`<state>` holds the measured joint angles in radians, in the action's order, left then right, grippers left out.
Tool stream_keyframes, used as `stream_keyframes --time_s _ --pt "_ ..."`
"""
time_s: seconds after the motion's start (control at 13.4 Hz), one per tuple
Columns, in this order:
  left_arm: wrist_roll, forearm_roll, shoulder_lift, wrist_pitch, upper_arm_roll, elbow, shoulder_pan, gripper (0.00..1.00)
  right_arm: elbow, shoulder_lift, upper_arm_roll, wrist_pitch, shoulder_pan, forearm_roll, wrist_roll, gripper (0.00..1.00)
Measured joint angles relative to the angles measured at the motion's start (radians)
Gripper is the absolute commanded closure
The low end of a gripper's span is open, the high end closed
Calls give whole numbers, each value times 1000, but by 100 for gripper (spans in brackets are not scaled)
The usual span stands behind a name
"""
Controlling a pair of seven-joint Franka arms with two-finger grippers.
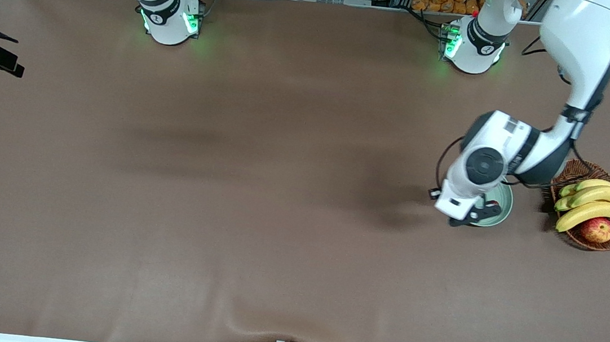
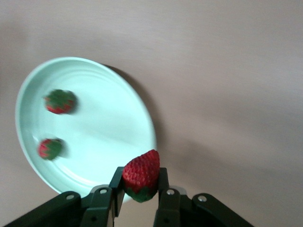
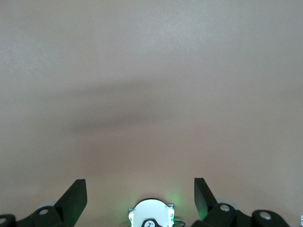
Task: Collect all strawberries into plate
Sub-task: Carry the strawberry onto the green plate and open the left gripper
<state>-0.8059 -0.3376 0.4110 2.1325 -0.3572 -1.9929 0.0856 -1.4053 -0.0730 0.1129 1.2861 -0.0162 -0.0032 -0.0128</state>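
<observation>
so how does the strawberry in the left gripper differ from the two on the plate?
The held strawberry is clamped between the left gripper fingers, above the plate rim; the two strawberries lie loose inside the plate. The held one shows mostly red flesh; theirs show more green cap. All are red with green caps.

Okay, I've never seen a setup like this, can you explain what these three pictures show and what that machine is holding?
Two robot arms stand at a brown table. One picture looks down from a high camera; the others come from cameras on each arm's wrist. The left pincer, over the mint-green plate, grips a strawberry. Two more strawberries lie in the plate. Beside it, a wicker basket holds bananas and an apple. The right pincer waits open, above bare table.
</observation>
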Motion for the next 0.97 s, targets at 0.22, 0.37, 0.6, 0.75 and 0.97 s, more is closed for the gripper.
stream_keyframes --time_s 0.22,0.37,0.6,0.75,0.97 --pt "62 0 2 1 1 -33 76 0 0 0 0 0 0 0 -1 0" --pt "110 0 4 2 0 -38 95 0 0 0 -1 2 -1 1 -1 0" --pt "159 0 -19 12 -7 -11 118 0 0 -1 -2 7 -4 1 -1 0" --pt "159 0 -66 4 -39 35 121 0 -1 -2 -4 16 -6 1 -1 0" --pt "159 2 -144 -176 -116 173 120 0 -1 -3 -6 17 -6 1 -1 0"
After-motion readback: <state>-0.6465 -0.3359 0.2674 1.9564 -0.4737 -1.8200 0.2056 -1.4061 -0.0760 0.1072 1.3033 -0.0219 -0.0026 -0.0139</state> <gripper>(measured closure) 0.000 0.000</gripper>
